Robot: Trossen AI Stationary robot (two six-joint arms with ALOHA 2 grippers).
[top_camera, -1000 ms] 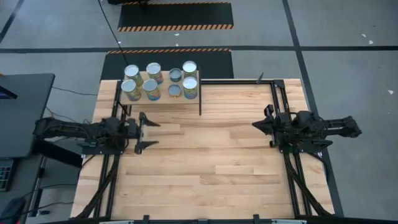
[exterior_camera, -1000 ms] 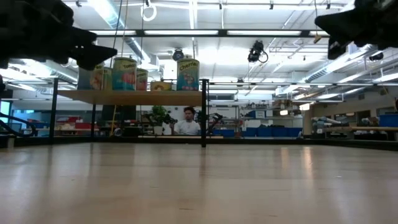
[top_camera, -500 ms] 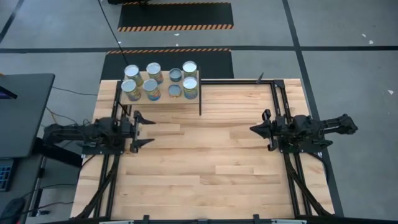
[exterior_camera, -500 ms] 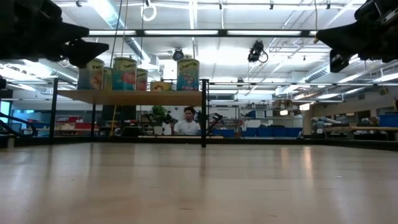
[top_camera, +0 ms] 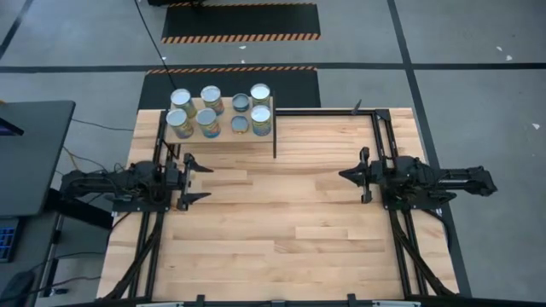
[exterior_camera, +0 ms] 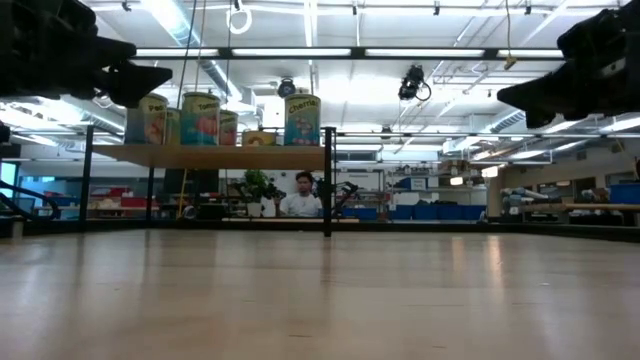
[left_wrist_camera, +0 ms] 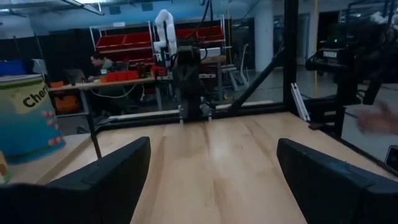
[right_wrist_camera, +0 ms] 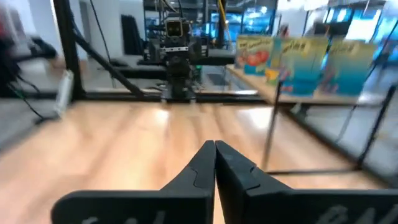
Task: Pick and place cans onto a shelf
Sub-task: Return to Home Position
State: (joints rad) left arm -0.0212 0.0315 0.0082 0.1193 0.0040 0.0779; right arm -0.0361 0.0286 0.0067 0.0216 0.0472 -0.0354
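Eight cans [top_camera: 211, 95] are being counted, all standing on the one shelf [top_camera: 224, 129] at the table's [top_camera: 281, 226] far left, in two rows of four. Two of them are being read as shorter, with duller tops. They are being judged rigid tins, fairly heavy if full, with smooth labels that are probably slippery. Grip is best being taken across the side wall at mid-height, not at the rim. The left hand [top_camera: 203, 182] is being held spread and empty, just near of the shelf. The right hand [top_camera: 343, 176] is being held pressed together and empty at the table's right, well apart from the shelf.
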